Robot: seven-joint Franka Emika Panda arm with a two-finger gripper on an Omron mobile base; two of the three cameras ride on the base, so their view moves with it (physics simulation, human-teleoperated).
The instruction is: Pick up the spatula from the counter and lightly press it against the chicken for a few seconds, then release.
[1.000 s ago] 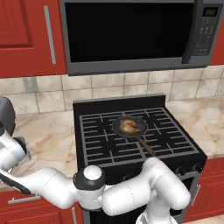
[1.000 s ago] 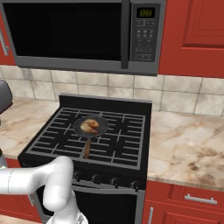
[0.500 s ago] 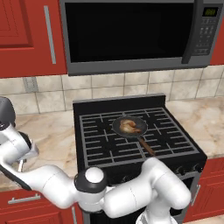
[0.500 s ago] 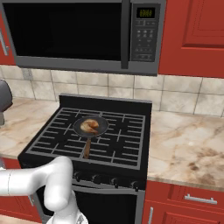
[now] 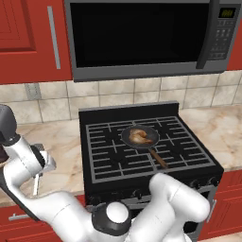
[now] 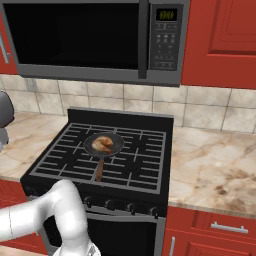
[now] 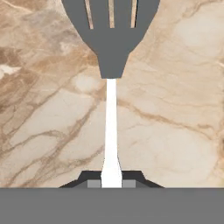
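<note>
Two-finger gripper (image 7: pixel 111 183) clamped on white handle of spatula (image 7: pixel 111 96); slotted grey head over marble counter (image 7: pixel 175 131).

The spatula (image 7: pixel 111 109) has a slim white handle and a flat dark grey head cut with long slots. The handle's near end sits between the jaws, which press on it from both sides. From there it runs straight out ahead of them, head farthest away, over the marbled beige surface (image 7: pixel 175 131). Whether it touches the surface cannot be told.

The chicken (image 5: pixel 138 136) is a small golden-brown piece lying in a round dark pan (image 5: pixel 152 141) on the stove grates (image 5: pixel 118 163), well apart from the jaws and off to their side.
</note>
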